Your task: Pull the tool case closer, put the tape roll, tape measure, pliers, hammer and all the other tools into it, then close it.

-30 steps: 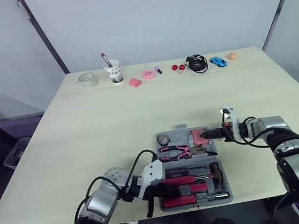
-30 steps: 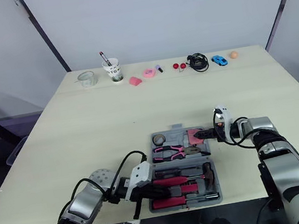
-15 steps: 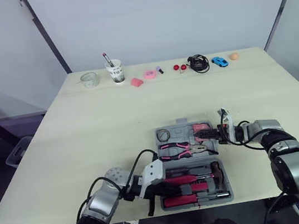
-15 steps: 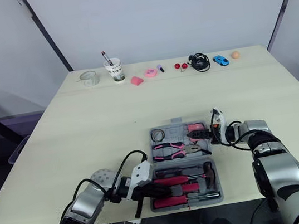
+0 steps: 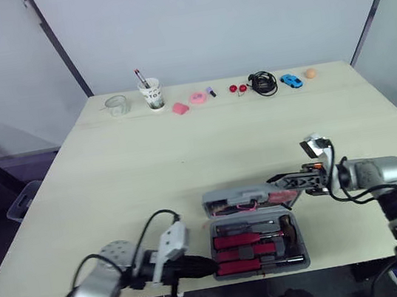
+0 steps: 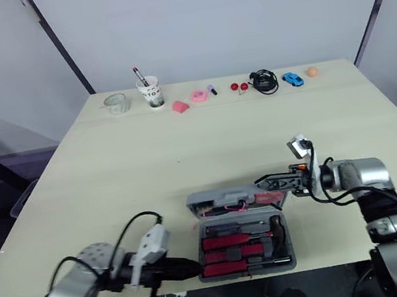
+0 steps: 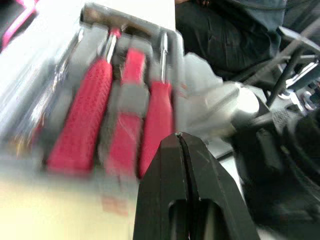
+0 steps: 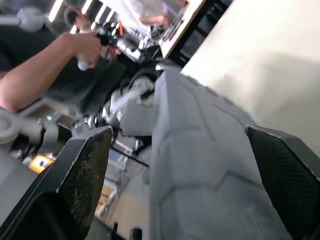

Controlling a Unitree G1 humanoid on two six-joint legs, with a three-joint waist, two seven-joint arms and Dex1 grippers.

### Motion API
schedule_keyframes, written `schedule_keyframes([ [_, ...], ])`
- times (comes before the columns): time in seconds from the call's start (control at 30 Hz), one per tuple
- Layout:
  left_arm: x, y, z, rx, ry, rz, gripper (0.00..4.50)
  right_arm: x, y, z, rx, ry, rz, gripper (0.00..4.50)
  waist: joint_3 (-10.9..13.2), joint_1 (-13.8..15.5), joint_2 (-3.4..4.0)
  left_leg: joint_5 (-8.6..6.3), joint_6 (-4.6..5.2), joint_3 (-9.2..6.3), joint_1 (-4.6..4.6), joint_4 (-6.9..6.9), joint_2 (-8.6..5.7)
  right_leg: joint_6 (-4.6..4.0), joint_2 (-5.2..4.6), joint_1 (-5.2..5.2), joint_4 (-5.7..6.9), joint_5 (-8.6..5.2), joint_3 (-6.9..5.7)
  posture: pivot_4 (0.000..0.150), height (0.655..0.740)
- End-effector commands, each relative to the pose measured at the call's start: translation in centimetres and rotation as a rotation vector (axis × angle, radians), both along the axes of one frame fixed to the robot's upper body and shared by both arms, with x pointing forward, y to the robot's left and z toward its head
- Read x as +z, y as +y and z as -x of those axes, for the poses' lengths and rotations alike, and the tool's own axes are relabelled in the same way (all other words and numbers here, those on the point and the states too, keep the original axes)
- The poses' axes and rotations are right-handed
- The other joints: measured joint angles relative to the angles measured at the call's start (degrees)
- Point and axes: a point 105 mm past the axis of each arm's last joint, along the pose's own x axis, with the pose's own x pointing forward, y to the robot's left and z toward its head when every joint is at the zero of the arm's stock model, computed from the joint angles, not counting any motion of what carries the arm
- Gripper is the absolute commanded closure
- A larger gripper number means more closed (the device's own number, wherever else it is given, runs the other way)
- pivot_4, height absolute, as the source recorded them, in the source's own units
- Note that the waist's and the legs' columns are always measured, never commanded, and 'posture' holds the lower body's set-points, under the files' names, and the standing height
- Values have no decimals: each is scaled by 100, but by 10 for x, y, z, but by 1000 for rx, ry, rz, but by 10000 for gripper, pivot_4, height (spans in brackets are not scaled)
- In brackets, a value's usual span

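One tool case [image 5: 299, 242], lid [image 5: 228, 197] half-raised | right claw [image 5: 274, 180] straddling lid edge

grey tool case [image 5: 225, 199], red textured tool handles [image 5: 235, 241].

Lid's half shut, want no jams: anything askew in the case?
Nothing plainly wrong. The lid stands half raised, the right gripper open around its right edge; a pink handle shows in the gap beneath, seating unclear. Red-handled tools lie straight in the base.
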Motion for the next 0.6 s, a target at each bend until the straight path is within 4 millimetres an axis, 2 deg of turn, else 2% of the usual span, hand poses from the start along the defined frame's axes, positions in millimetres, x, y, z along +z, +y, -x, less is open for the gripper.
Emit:
schedule_keyframes([
  [0.03, 18, 20, 13, 31, 0, 0, 45000, 9, -6, 22, 2, -60, 19, 167, 2, 0, -3, 0, 0, -1, 1, 0, 0, -7, -2, 0, -1, -5, 0, 1500, 7400],
  [0.2, 24, 58, 16, 246, -1, 4, 45000, 4, -28, 42, -150, -160, 93, 167, 16, 23, -11, 0, -1, 1, 1, -5, 3, -14, -11, 0, -14, -9, -3, 1500, 7400],
  [0.37, 31, 77, -1, 459, -99, 51, 45000, -13, -58, 59, -342, -396, 305, 167, 23, 50, -24, -1, -1, 4, 3, -4, 1, -9, -13, 3, -32, -13, -7, 1500, 7400],
  [0.43, 31, 81, -3, 481, -116, 46, 39597, -16, -66, 64, -393, -500, 358, 0, 30, 21, -36, -1, -1, 6, 3, -4, 1, -9, -13, 3, -34, -12, -4, 1500, 7400],
  [0.53, 31, 85, -8, 509, -145, 38, 30093, -22, -80, 67, -453, -555, 437, 0, 33, -1, -42, -1, -1, 10, 6, -4, 2, -8, -11, 6, -34, -12, 1, 1500, 7400],
  [0.6, 31, 88, -11, 515, -183, 20, 16928, -23, -88, 67, -506, -617, 456, 0, 34, 2, -43, -1, -1, 14, 8, -4, 2, -11, -11, 5, -34, -10, 4, 1500, 7400],
])
